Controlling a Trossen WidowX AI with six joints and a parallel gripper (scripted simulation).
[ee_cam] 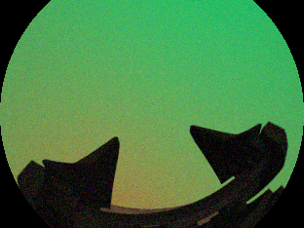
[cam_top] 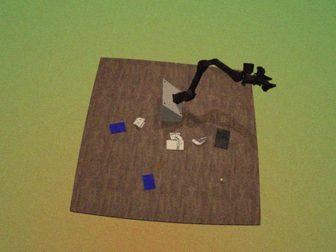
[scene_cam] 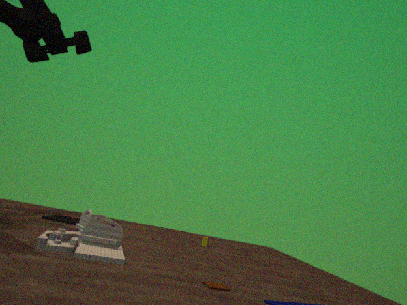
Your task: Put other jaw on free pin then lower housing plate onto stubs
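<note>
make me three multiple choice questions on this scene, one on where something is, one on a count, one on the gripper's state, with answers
1. In the top view, what lies between the white base assembly and the dark rectangle?
A) the yellow block
B) the loose curved white jaw
C) an orange piece

2. How many blue rectangles does the top view show?
A) one
B) two
C) four

3. How is the gripper?
A) open, holding nothing
B) shut, holding nothing
C) shut on a white part

Key:
1 B: the loose curved white jaw lies between them.
2 B: one blue rectangle is at left, another blue rectangle is lower down.
3 A: the gripper has its fingers wide apart with only background between.
</note>
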